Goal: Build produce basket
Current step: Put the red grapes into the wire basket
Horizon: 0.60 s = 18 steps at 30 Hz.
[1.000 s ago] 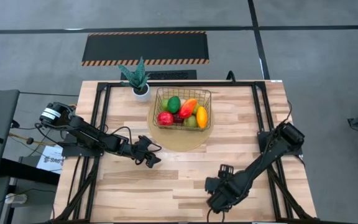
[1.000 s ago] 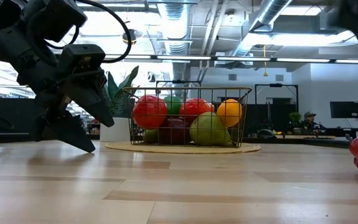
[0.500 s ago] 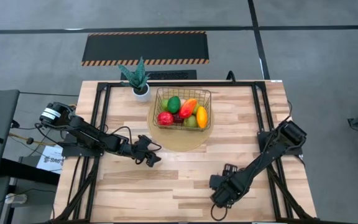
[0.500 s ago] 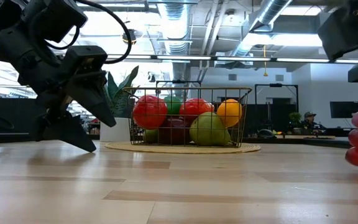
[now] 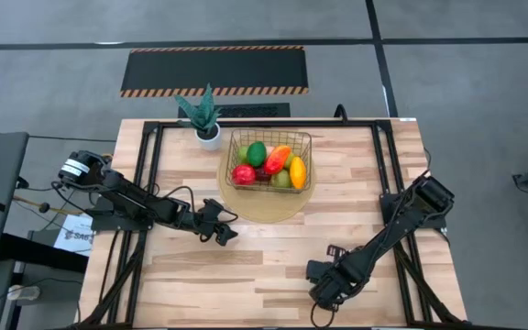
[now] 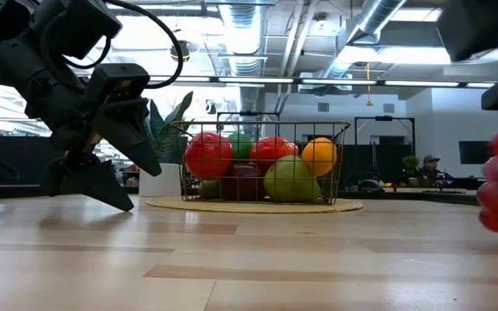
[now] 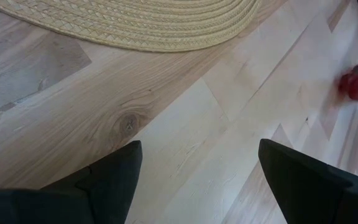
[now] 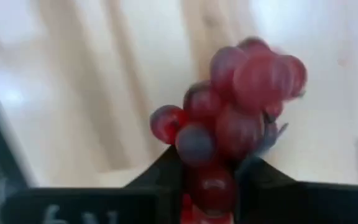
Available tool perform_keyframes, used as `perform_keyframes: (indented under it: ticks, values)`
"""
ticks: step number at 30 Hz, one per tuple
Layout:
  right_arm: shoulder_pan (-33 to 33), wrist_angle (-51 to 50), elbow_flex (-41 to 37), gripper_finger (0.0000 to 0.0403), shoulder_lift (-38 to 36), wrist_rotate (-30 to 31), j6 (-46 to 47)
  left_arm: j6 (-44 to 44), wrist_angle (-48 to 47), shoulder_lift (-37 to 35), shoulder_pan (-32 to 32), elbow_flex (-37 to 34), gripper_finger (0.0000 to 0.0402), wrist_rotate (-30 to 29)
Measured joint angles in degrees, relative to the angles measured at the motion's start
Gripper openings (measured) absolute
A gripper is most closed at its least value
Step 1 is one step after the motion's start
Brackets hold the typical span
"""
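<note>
- My right gripper (image 8: pixel 213 177) is clamped on the grapes (image 8: pixel 241 118): I have yet to lift clear of the desk (image 5: pixel 273 257) before heading to the basket (image 5: pixel 269 160).
- My left gripper (image 5: pixel 225 229), fingers spread and empty, waits near the mat.

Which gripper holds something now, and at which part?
The right gripper holds the grapes by the bunch's lower end. The left gripper is open, empty.

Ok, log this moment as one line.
right gripper: shut on grapes, not yet lifted | left gripper: open, by mat | basket: holds fruit
</note>
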Motion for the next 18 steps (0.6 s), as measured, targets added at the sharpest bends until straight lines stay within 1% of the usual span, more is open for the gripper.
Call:
perform_keyframes:
  ticks: [3,6,10,14,16,18]
  values:
    - [-0.4,1.7,0.0,0.0073,-2.2,0.2,0.0,0.0,0.0,0.0,0.0,0.0,0.0316,0.0]
    - [-1.2,2.9,0.0,0.0069,-5.3,1.6,0.0,0.0,0.0,0.0,0.0,0.0,0.0316,0.0]
    - [-3.2,5.7,0.0,0.0067,-10.5,5.1,-0.8,0.0,0.0,0.0,0.0,0.0,0.0316,0.0]
    - [-6.1,11.4,0.0,0.0067,-16.1,11.1,-4.2,0.0,0.0,0.0,0.0,0.0,0.0316,0.0]
    - [-8.0,14.5,0.0,0.0067,-18.6,15.0,-6.9,0.0,0.0,0.0,0.0,0.0,0.0316,0.0]
    - [-10.2,18.2,0.0,0.0066,-20.9,17.6,-10.3,0.0,0.0,0.0,0.0,0.0,0.0316,0.1]
